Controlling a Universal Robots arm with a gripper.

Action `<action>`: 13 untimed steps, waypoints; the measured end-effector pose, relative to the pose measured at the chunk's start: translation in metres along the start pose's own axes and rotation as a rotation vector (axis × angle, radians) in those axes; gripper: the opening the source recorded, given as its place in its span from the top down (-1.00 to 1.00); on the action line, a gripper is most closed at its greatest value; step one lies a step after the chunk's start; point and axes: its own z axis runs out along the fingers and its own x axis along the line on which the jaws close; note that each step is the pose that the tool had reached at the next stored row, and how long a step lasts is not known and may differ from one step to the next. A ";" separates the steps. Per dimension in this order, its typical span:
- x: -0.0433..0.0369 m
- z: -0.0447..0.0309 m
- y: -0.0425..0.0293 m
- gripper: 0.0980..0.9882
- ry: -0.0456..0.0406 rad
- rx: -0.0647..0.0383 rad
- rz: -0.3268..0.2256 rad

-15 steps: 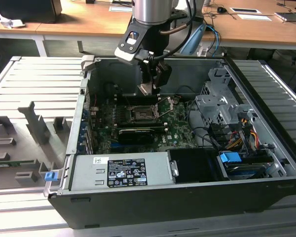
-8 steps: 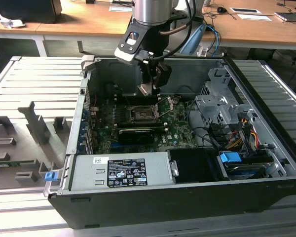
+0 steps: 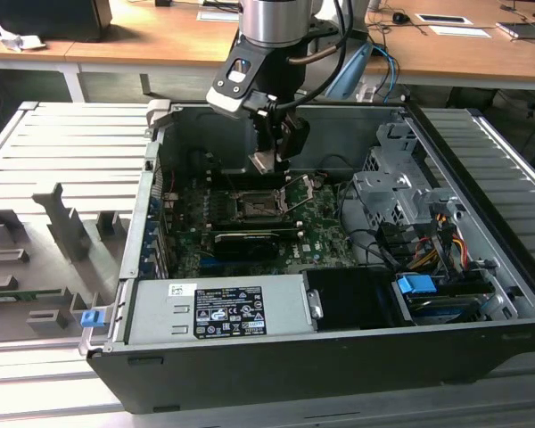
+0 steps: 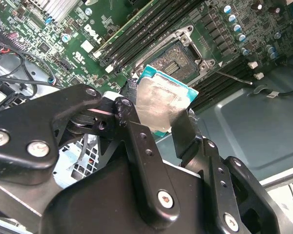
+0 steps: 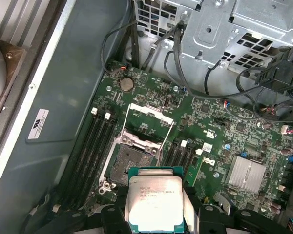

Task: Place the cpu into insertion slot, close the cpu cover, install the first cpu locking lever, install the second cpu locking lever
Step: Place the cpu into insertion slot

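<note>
End effector point(image 3: 270, 160) clamped on the cpu point(image 5: 154, 207), held in the air above the open insertion slot point(image 5: 130, 158) on the motherboard point(image 5: 210, 112). The cpu cover point(image 5: 151, 111) is flipped up, inside the PC case point(image 3: 250, 383).

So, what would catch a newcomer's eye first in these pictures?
The black end effector hangs inside an open computer case, pinching the cpu, a small silvery square chip, between its fingers. Just below it, on the green circuit board, the insertion slot lies bare, with the cpu cover tipped up open at its edge.
</note>
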 end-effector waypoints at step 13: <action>0.0000 0.0023 -0.0002 0.04 -0.0009 0.000 0.011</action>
